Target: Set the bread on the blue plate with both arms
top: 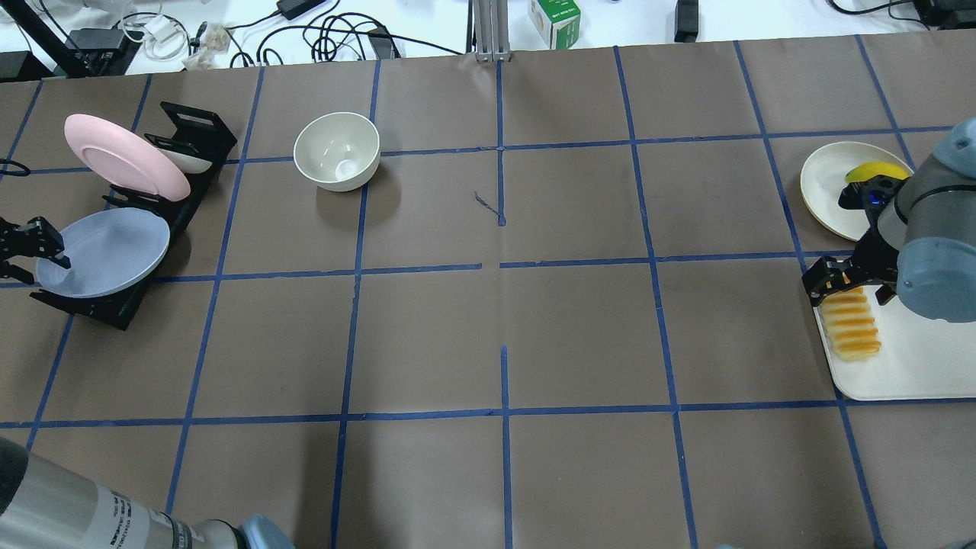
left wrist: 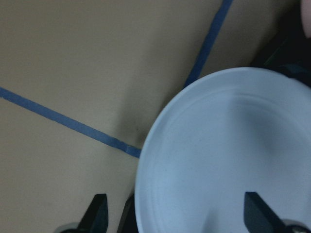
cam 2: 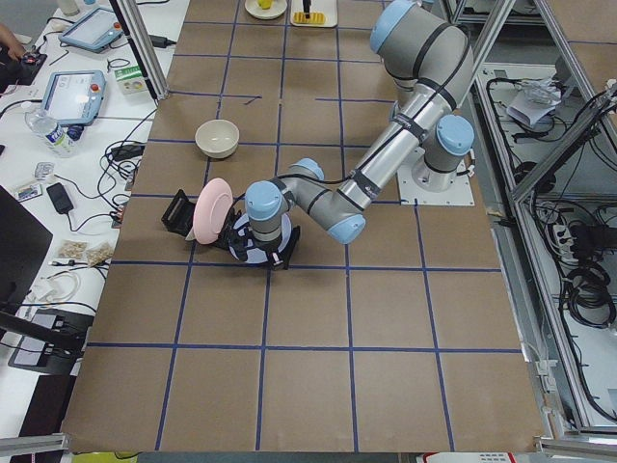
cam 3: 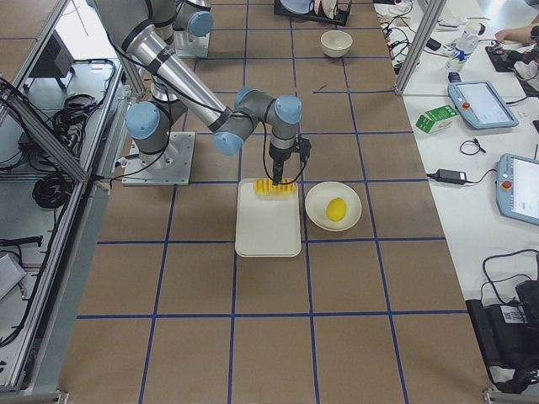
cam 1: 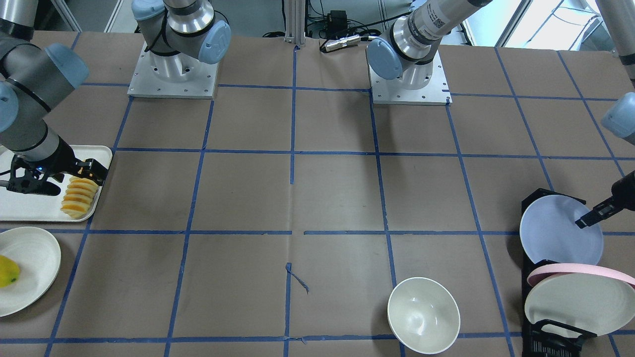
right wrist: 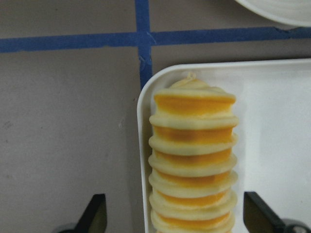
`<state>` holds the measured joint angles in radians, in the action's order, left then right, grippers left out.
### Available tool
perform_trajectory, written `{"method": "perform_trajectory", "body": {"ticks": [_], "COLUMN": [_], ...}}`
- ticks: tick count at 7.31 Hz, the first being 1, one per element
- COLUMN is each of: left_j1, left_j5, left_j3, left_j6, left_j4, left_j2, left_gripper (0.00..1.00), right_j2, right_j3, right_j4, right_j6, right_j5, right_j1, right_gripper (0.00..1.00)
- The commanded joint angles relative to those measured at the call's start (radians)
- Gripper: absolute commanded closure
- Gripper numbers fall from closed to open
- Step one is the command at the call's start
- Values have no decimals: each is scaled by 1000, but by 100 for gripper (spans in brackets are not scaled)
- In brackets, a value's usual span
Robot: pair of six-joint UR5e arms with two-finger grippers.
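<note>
Right arm's black two-finger gripper (right wrist: 177, 218) poised over one end of the bread (right wrist: 193, 165), a short ridged row of pale-yellow slices with orange tops. The jaws are spread, one finger on each side of the row, with a gap to the slices on both sides. The bread lies flat on the rectangular white tray (top: 900, 366), along the tray's edge and into one corner. Left arm's black two-finger gripper (left wrist: 177, 218) at the round, matte, lavender-blue plate (cam 1: 555, 233), which stands tilted in the black slotted rack (top: 99, 305) at the opposite end of the table. Its jaws are likewise released: one finger is over the plate's face, the other beyond its rim. Bread and plate are well apart.
</note>
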<state>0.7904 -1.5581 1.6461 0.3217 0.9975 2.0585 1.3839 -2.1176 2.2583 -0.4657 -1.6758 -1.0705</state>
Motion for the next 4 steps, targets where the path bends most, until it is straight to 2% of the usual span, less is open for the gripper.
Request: {"method": "perform_trajectory", "body": {"ticks": [1,4], "left_j1": [-3,-3], "left_j5": [4,1], "left_j3": [1,3], "left_j6": [2,13], "left_j4": [4,12], "left_j2": [2,-24], "left_gripper": [100,100], "right_j2": [-25,-58], "right_j3": [-8,-8], "right_j4": [47,44], "right_j6": [-62,-79], "right_j5": [-5,-7], "right_j1": [6,24], "right_gripper": [0,0]}}
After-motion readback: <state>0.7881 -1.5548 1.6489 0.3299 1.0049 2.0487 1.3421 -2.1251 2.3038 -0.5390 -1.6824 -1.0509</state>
